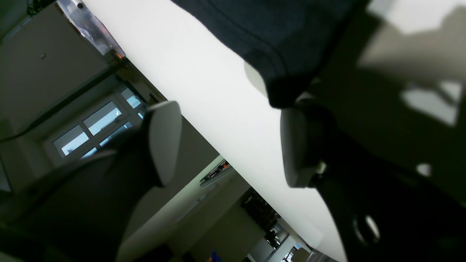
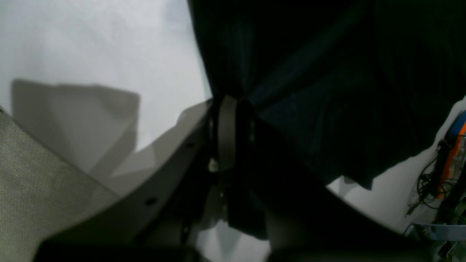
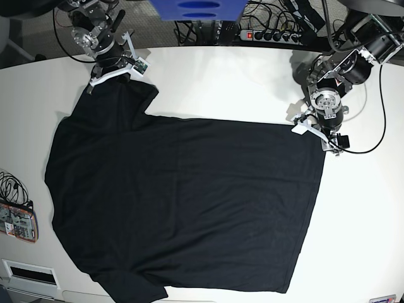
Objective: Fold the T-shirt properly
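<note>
Far-left corner of the white table [image 3: 221,82]: the right gripper [image 3: 117,71] is clamped on a sleeve of the black T-shirt [image 3: 183,202]; the right wrist view shows its jaws closed with dark cloth bunched between them.

Centre: the T-shirt lies spread flat over most of the table, sleeves toward the left edge, hem toward the right, its near edge reaching the table's front edge. No fold is made yet.

Far-right area: the left gripper [image 3: 315,129] sits at the shirt's far hem corner. The left wrist view shows its jaws spread wide and holding nothing, the cloth corner just beside one fingertip [image 1: 298,145].

Assessment: the fabric is light, soft and limp; it will drape and wrinkle when lifted. Corners and hemmed edges offer the firmest hold.
</note>
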Robot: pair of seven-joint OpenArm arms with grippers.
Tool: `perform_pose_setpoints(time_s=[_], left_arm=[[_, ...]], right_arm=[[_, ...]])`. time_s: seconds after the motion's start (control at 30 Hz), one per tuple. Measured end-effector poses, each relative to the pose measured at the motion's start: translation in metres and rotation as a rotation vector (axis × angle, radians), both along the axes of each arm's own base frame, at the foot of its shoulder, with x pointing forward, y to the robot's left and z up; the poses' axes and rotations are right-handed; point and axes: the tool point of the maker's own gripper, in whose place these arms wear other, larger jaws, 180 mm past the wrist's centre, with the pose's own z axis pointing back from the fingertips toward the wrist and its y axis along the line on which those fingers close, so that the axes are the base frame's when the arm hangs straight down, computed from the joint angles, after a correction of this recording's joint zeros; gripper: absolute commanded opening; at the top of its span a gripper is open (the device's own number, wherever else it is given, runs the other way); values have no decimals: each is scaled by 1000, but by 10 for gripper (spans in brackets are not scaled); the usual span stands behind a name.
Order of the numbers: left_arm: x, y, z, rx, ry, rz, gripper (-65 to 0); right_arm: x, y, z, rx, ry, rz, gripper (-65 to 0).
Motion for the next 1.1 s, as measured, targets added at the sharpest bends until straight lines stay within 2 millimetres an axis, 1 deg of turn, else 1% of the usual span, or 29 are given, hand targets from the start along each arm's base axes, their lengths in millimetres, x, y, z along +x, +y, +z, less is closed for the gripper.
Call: perform_pose_setpoints(time_s=[0.03, 0.17, 0.23, 0.37, 0.63, 0.93, 0.97, 1.0, 1.03, 1.1], left_arm=[[0, -5, -2, -9, 0, 1, -238], [0, -8, -3, -10, 0, 1, -238], [-2, -13, -6, 1, 9, -27, -238], [-2, -14, -6, 3, 10, -30, -238], [0, -25, -6, 9, -7, -26, -238], [3, -47, -7, -31, -28, -29, -241], [3, -48, -8, -34, -28, -29, -252], [3, -49, -8, -39, -29, -27, -280], [3, -50, -9, -46, -25, -31, -320], [-1, -50, -14, -55, -8, -31, -433]], right_arm=[[0, 0, 0, 0, 0, 0, -650], [0, 0, 0, 0, 0, 0, -650], [0, 0, 0, 1, 0, 0, -650], [0, 0, 0, 0, 0, 0, -650], [0, 0, 0, -1, 0, 0, -650], [0, 0, 0, 0, 2, 2, -650], [-1, 0, 0, 0, 4, 2, -650], [-4, 1, -1, 4, 7, 3, -650], [-7, 1, -1, 6, 12, 1, -650], [-14, 1, -2, 7, 21, -3, -650]])
